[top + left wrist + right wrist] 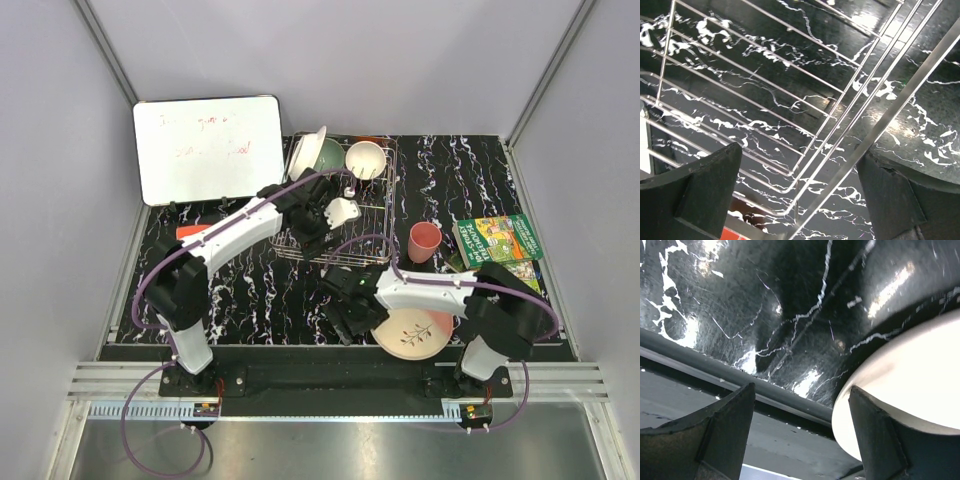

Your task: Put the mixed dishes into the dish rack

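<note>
Dish rack (385, 215) stands mid-bench on the black marbled bench (260, 290). A white plate (308, 152) leans on edge at its far left corner, a mint green bowl (330, 155) is just beside it, and a cream bowl (365, 158) sits to their right. A small pink cup (424, 242) stands on the bench just right of the rack. The twig plate (415, 333) lies flat near the front edge. The left end effector (800, 170) hovers released over the rack's wires, grasping nothing. The right end effector (800, 430) sits low at the twig plate's left rim, fingers spread and not clenched on it.
</note>
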